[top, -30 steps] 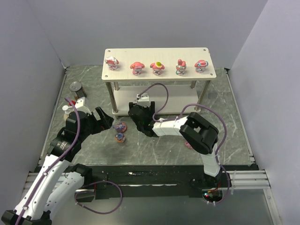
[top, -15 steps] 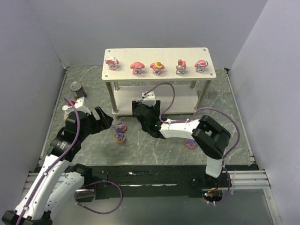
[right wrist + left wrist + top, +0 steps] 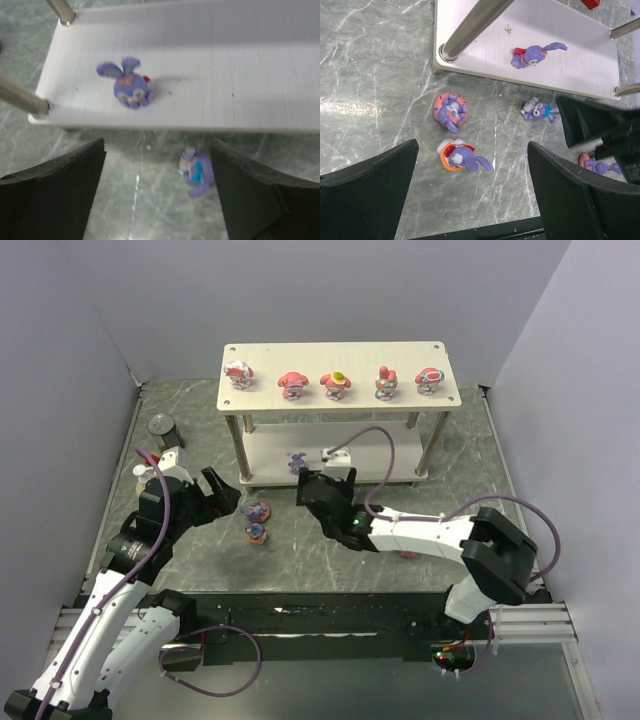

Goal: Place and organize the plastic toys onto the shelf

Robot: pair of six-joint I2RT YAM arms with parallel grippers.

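The shelf (image 3: pixel 340 348) carries several pink hooded toys in a row on its top board, among them one (image 3: pixel 292 384). A purple rabbit-eared toy (image 3: pixel 127 86) stands alone on the lower board (image 3: pixel 240 70); it also shows in the overhead view (image 3: pixel 297 462). My right gripper (image 3: pixel 157 142) is open just in front of that board, above a purple toy (image 3: pixel 196 172) lying on the floor. My left gripper (image 3: pixel 472 146) hangs open over a toy on an orange ring (image 3: pixel 459 156), with a toy on a pink ring (image 3: pixel 451 108) beside it.
A dark tin can (image 3: pixel 161 426) stands at the far left, and a beige pump bottle (image 3: pixel 143 472) is partly hidden behind my left arm. Another pink toy (image 3: pixel 408 552) lies on the floor by my right forearm. Grey walls close in three sides.
My right gripper has backed out from under the shelf's top board, leaving the purple toy on the lower board, and its elbow has swung right. The left arm has not moved.
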